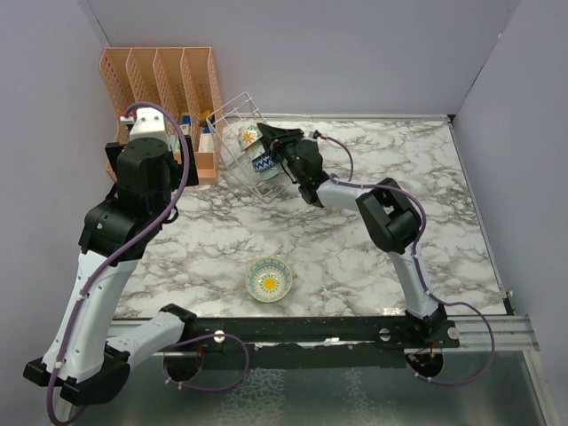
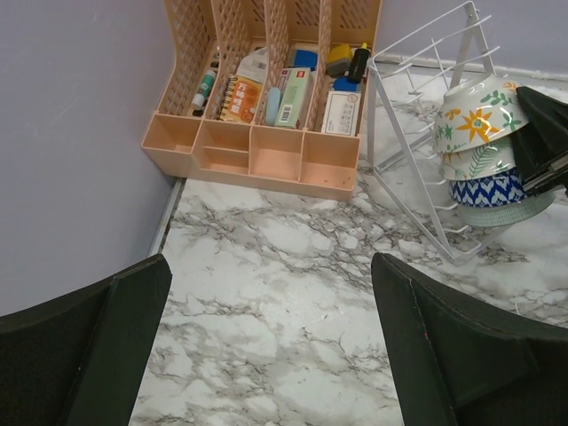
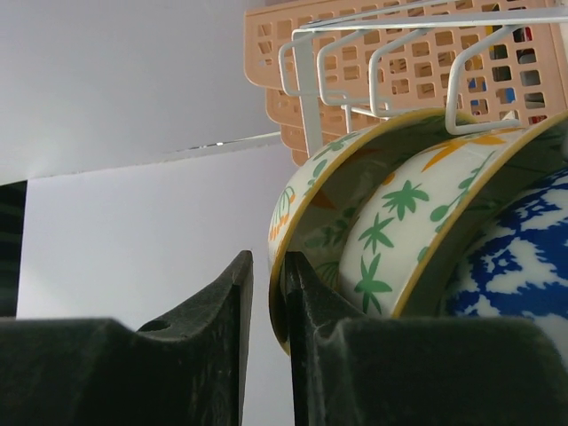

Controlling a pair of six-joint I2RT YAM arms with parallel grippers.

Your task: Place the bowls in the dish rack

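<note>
1. A stack of bowls (image 2: 484,160) sits nested on edge inside the dish rack (image 2: 404,115). An orange-flowered bowl is at one end, then a green-leafed one, then a blue-white zigzag one, with a pale greenish rim at the far end.
2. In the top view the dish rack stands toward 11 o'clock on the marble counter (image 1: 355,257), turned askew to the counter's edges.
3. One more bowl, the sun-flower bowl (image 1: 269,279), stands upright on the counter at 6 o'clock from the rack. It is near the front edge and well apart from both hands.
4. The right hand (image 3: 266,271) reaches into the rack from its 3 o'clock side. Its fingers are only slightly parted. The end bowl's rim sits in the narrow slot against one finger, with a sliver of gap beside the other, so the rim is not pinched.
5. The left hand (image 2: 271,266) hangs above the counter at about 9 o'clock from the rack. Its fingers are spread wide and hold nothing.
6. An orange organizer (image 1: 160,80) with stationery in it stands at the rack's 9 o'clock, in the back-left corner.
</note>
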